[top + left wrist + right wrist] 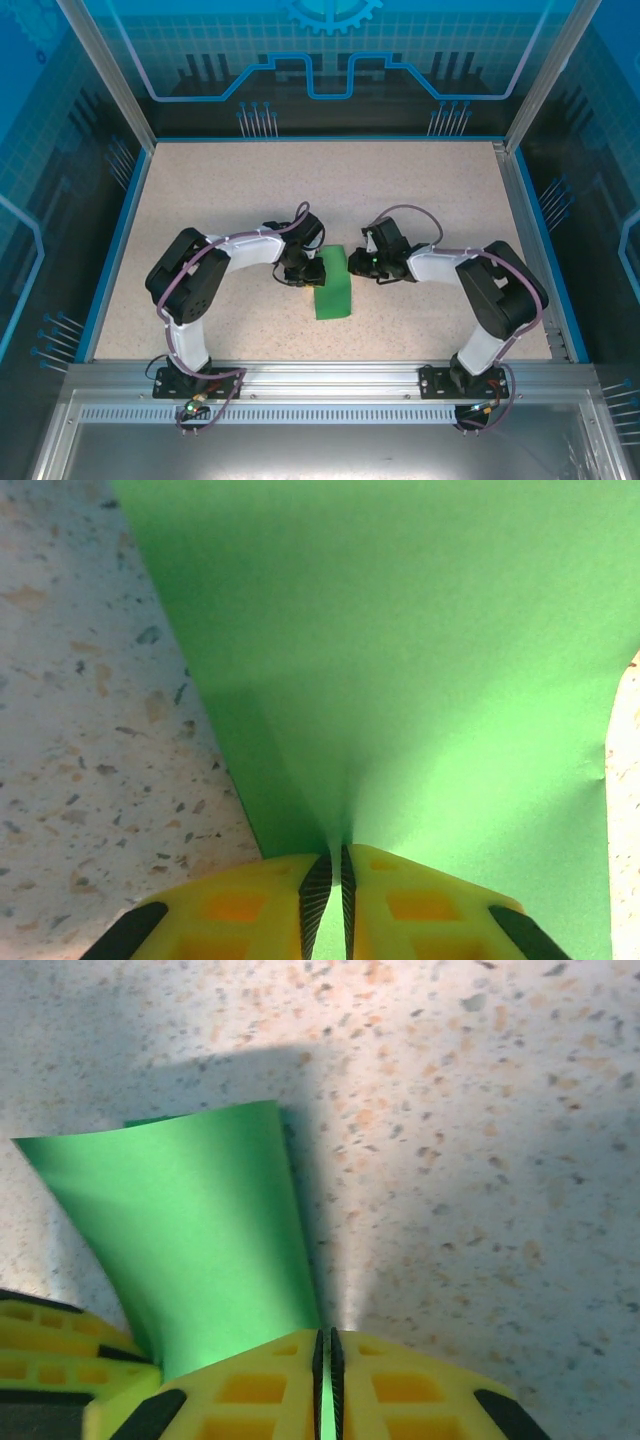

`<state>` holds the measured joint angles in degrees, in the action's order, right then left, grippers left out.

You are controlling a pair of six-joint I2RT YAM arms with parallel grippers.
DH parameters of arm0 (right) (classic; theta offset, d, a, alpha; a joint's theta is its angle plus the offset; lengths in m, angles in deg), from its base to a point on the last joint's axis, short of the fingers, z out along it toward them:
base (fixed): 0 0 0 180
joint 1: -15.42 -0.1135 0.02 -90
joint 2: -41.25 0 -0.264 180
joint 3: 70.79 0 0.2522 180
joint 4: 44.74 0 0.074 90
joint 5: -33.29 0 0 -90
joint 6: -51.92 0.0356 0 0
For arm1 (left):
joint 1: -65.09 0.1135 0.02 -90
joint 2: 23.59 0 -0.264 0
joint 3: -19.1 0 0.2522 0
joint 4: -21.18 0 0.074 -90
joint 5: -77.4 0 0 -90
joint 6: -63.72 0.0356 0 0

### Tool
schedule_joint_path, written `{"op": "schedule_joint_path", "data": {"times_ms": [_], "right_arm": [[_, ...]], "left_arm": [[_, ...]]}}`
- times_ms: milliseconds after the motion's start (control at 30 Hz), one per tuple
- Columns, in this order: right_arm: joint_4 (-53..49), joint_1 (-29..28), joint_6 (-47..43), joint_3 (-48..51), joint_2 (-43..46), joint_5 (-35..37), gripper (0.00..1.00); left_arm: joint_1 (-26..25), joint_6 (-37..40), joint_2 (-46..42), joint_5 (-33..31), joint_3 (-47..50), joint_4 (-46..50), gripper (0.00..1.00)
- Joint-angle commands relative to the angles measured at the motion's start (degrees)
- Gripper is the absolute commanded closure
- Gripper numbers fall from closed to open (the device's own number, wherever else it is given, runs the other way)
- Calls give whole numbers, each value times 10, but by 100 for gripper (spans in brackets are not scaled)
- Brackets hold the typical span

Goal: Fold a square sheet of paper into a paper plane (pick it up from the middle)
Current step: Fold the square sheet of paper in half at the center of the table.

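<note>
Here, at the middle of the speckled table (200,200), two robot arms meet over a square sheet of paper (333,295), green and bowed into a loose curve between them. The left fingers (420,910) are pressed all but together on a pinch of the sheet, which puckers into a soft ridge running away from the tips. The right fingers (400,1390) are likewise nearly closed, with a thin sliver of green edge caught between them. Seen from above, the near end of the paper appears to lie on the table, while the far end, between the two wrists, looks raised.

The step in hand seems to be bringing the sheet together for a lengthwise fold. Doing it well likely means moving both arms at the same pace, so the thin paper is neither stretched nor twisted. The edges should be lined up before any pressing, since a skewed first crease would carry into every later fold. The paper should also be lowered flat onto the table before either grip lets go. The right hold is on the margin alone and could slip. A small dent marks one edge in the left wrist view.
</note>
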<state>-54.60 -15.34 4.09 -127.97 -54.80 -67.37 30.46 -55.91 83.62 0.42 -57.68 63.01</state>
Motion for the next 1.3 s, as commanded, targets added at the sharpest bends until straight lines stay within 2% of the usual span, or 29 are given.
{"op": "schedule_joint_path", "data": {"times_ms": [0, 167, 500, 800, 1100, 1267], "right_arm": [[-3, -9, -13, -14, 21, -17, 87], [5, -35, -4, -16, 28, -32, 87], [48, -44, -4, -42, -49, -45, 87], [36, -18, -23, -65, -106, -17, 88], [23, 11, -14, -60, -107, 37, 89], [41, 37, -9, -49, -106, 39, 89]], "left_arm": [[4, 17, 60, -103, 27, 40, 81], [4, 19, 56, -104, 24, 43, 81], [2, 26, 48, -106, 32, 44, 81], [2, 27, 37, -112, 54, 40, 81], [1, 29, 33, -119, 77, 41, 81], [1, 29, 32, -119, 87, 37, 81]]}}
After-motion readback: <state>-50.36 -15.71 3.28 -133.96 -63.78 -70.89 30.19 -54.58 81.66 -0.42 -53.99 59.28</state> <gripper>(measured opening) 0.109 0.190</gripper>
